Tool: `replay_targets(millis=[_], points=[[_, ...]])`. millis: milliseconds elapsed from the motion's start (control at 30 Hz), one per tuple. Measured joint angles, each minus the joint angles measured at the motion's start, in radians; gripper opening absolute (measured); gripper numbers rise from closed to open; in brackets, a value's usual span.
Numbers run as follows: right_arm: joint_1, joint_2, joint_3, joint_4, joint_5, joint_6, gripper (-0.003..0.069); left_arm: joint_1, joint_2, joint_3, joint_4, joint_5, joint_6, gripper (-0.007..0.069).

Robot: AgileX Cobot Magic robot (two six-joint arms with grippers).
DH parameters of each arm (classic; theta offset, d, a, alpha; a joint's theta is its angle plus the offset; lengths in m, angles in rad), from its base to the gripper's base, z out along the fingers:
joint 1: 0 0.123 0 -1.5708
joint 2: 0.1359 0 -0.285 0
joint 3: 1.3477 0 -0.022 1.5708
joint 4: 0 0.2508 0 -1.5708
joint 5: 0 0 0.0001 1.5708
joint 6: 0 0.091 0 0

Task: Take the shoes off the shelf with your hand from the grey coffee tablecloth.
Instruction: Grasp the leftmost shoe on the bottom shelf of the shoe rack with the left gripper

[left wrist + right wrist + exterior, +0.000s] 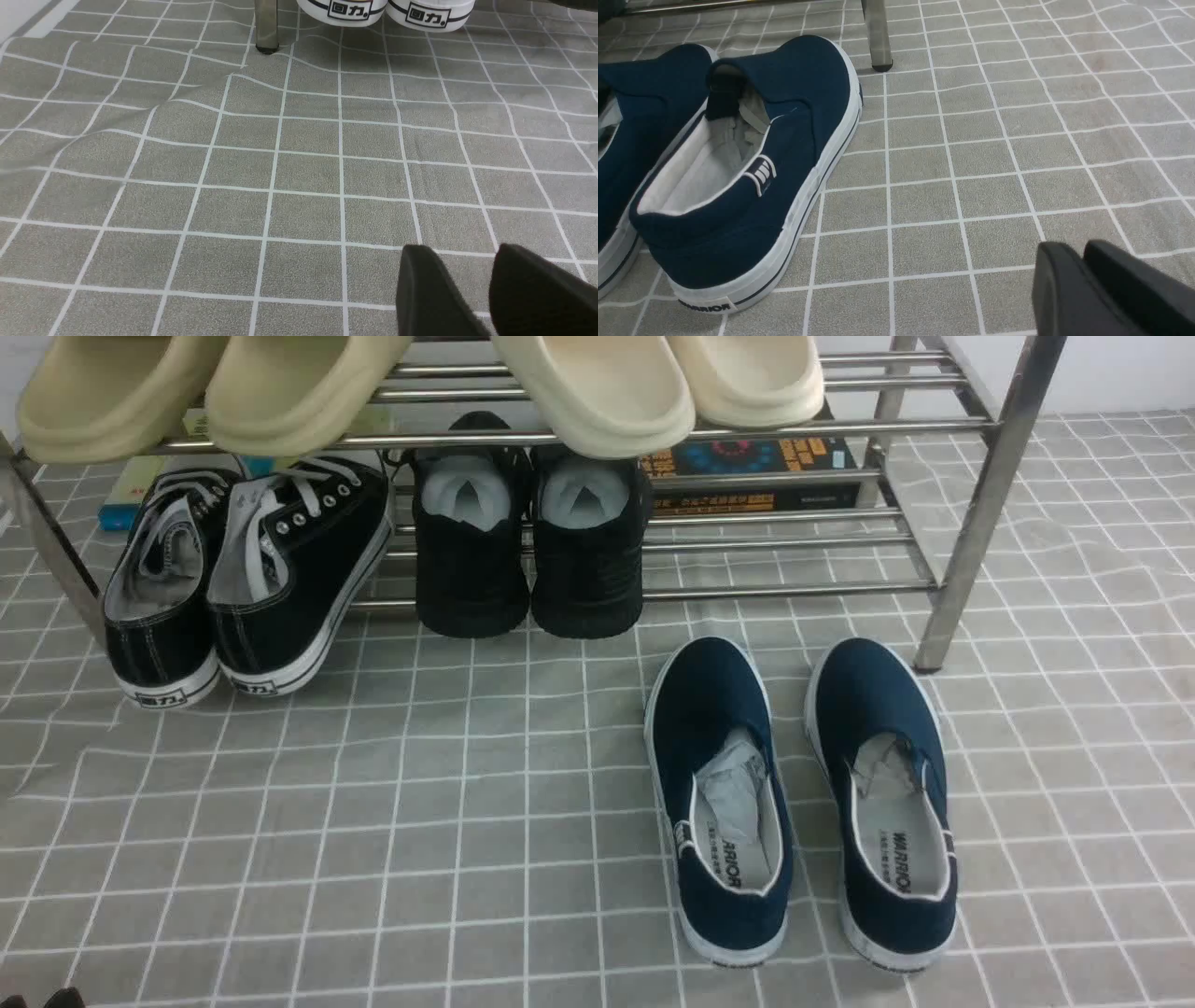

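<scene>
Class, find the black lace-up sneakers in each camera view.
Front view: sneakers lower left, leaning on the shelf.
Left wrist view: only their white heels, beside a shelf leg.
Right wrist view: not in it.
Shared landmark: the grey grid tablecloth.

The left hand (pixel 462 254) hangs over the grey coffee tablecloth (pixel 280 163), well apart from the shoes (pixel 355 10).

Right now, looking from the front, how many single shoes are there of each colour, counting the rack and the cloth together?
Khaki slippers: 2
Cream slippers: 2
Black canvas sneakers with white laces: 2
All-black knit shoes: 2
Navy slip-ons: 2
Total: 10 shoes
</scene>
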Motion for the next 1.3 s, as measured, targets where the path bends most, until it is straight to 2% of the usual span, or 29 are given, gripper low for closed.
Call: replay_targets(millis=[567,667,733,767,800,833,900,967,1100,1200,1300], points=[[0.000,0.000,0.000,0.000,0.000,-0.001,0.0095,0.000,0.000,0.000,0.006,-0.002,-0.001,0.0240],[0.000,0.000,0.000,0.000,0.000,-0.001,0.0097,0.000,0.000,0.000,-0.037,-0.003,-0.053,0.0240],[0.000,0.000,0.000,0.000,0.000,-0.001,0.0100,0.000,0.000,0.000,-0.190,-0.003,-0.197,0.0240],[0.000,0.000,0.000,0.000,0.000,-0.001,0.0103,0.000,0.000,0.002,-0.353,-0.001,-0.346,0.0240],[0.000,0.000,0.000,0.000,0.000,-0.001,0.0103,0.000,0.000,0.002,-0.393,-0.001,-0.364,0.0240],[0.000,0.000,0.000,0.000,0.000,-0.001,0.0105,0.000,0.000,0.005,-0.520,-0.001,-0.504,0.0240],[0.000,0.000,0.000,0.000,0.000,-0.001,0.0105,0.000,0.000,0.008,-0.634,-0.014,-0.629,0.0240],[0.000,0.000,0.000,0.000,0.000,-0.001,0.0105,0.000,0.000,0.009,-0.671,-0.058,-0.673,0.0240],[0.000,0.000,0.000,0.000,0.000,-0.001,0.0106,0.000,0.000,0.002,-0.682,-0.149,-0.647,0.0207],[0.000,0.000,0.000,0.000,0.000,-0.001,0.0110,0.000,0.007,-0.161,-0.590,-0.113,-0.434,0.0085],[0.000,0.000,0.000,0.000,0.000,-0.001,0.0113,0.000,0.102,-0.355,-0.476,-0.031,-0.276,0.0014]])
